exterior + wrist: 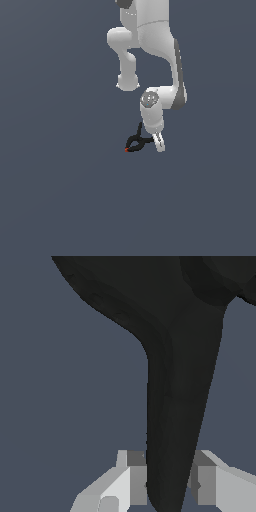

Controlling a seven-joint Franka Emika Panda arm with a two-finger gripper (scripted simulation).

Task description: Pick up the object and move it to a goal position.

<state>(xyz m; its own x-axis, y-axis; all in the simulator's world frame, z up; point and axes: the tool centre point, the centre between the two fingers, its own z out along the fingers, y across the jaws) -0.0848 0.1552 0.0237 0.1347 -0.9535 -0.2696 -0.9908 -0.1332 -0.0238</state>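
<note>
The object is a small black spring clamp [135, 142] with a red-orange jaw tip at its lower end, on the exterior view's left of my fingers. My gripper [155, 141] points down and is shut on one of its thin handles. In the wrist view the black clamp [172, 381] fills much of the picture, and its handle runs down between my two grey fingers [136, 483], which press on it from both sides. The other handle sticks up beside the white hand. Whether the clamp rests on the floor or hangs above it I cannot tell.
The white arm [155, 45] comes down from the top of the exterior view. Around it lies a plain dark grey-blue floor [60, 190] with no other objects and no goal marker in view.
</note>
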